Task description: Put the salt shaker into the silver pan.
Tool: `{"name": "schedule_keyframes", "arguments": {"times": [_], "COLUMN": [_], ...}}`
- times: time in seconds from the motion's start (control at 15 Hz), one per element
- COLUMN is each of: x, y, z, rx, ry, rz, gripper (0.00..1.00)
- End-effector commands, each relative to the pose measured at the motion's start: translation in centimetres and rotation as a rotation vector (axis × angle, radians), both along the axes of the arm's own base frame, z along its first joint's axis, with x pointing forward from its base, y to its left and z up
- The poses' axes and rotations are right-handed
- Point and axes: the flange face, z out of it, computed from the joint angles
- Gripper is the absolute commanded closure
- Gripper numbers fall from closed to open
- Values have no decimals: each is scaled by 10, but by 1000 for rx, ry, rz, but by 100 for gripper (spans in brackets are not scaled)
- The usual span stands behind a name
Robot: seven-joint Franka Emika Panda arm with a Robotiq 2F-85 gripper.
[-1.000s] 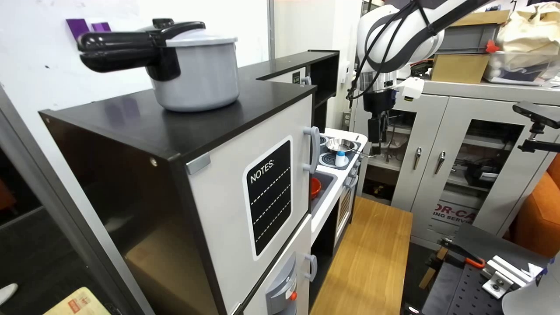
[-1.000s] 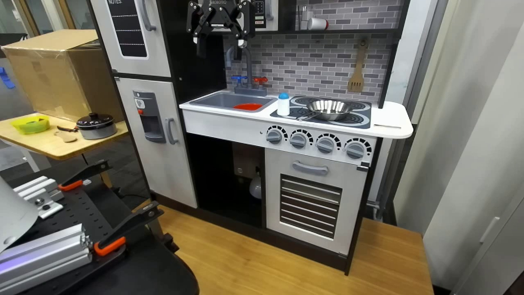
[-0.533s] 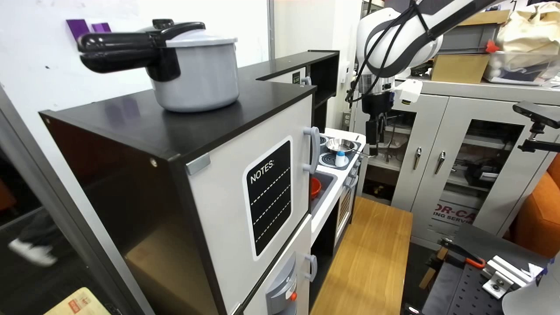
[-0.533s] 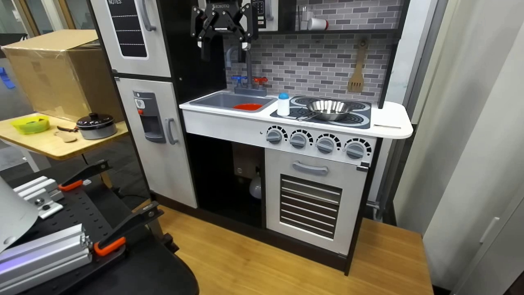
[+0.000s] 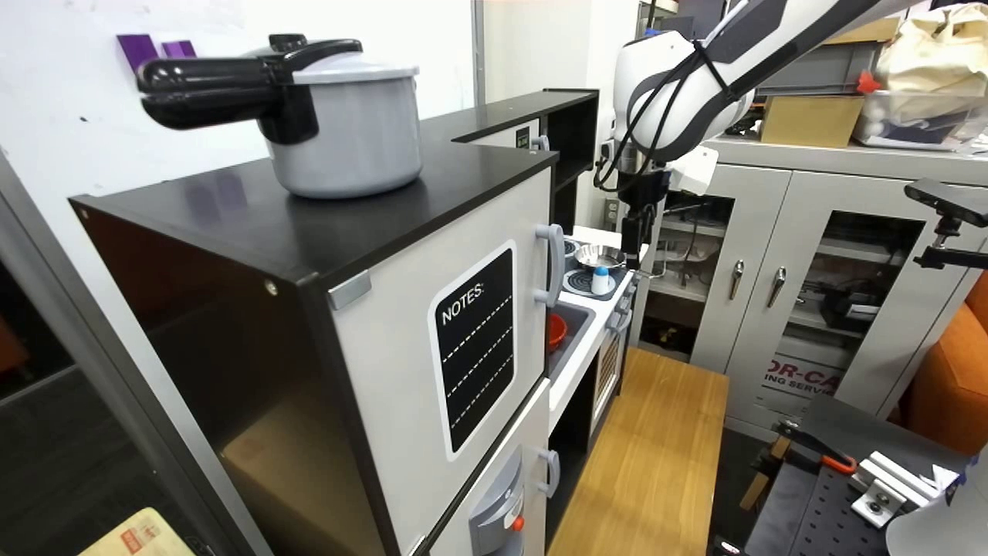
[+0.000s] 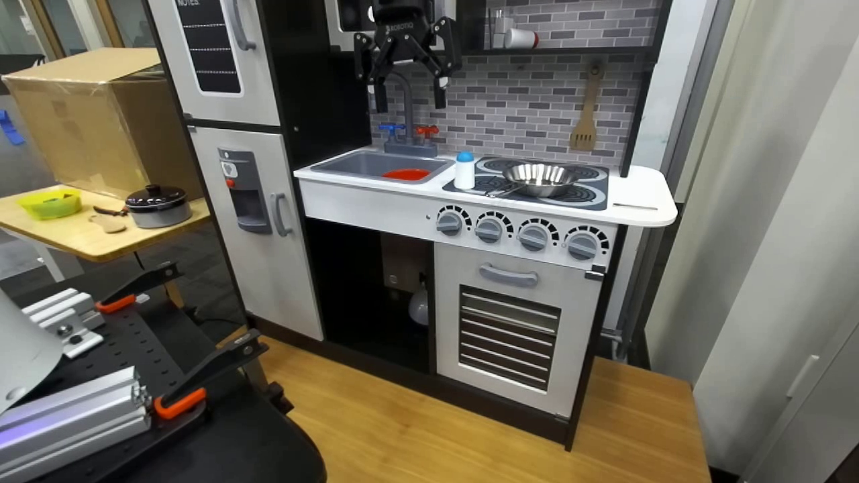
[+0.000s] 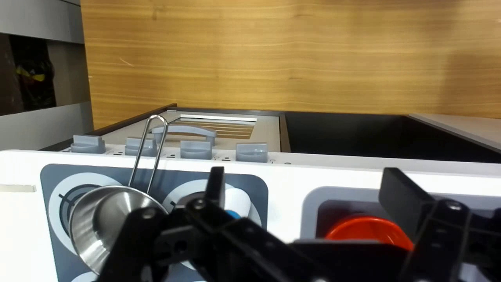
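Observation:
The salt shaker is white with a blue top and stands upright on the stove's front burner; it shows in both exterior views (image 5: 600,282) (image 6: 464,174). In the wrist view the salt shaker (image 7: 238,200) is partly hidden behind my left-hand finger. The silver pan (image 6: 541,180) lies on the stove beside the shaker, its wire handle pointing towards the front edge. The pan also shows in the wrist view (image 7: 105,219), partly covered by the gripper. My gripper (image 6: 411,102) is open and empty, well above the counter near the sink and faucet. Its fingers (image 7: 403,199) stand wide apart.
The sink (image 6: 349,163) holds a red bowl (image 6: 407,174), left of the stove. A faucet (image 6: 408,114) rises behind it. A shelf (image 6: 570,51) and a hanging wooden spatula (image 6: 585,121) are at the back wall. A tall toy fridge (image 6: 235,201) stands on the left.
My gripper has moved to the right and slightly down in an exterior view, closer to the stove. It remains open. The shaker and pan have not moved.

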Motion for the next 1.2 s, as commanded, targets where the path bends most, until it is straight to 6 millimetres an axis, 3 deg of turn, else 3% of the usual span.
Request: {"name": "schedule_keyframes", "arguments": {"times": [0.0, 0.2, 0.27, 0.8, 1.13], "x": [20, 31, 22, 25, 34], "y": [1, -4, 3, -2, -22], "z": [-12, -24, -21, -31, -44], "rx": [23, 21, 15, 17, 28], "ry": [7, 12, 19, 4, 11], "rz": [2, -52, -18, -53, -161], "gripper": [0, 0, 0, 0, 0]}}
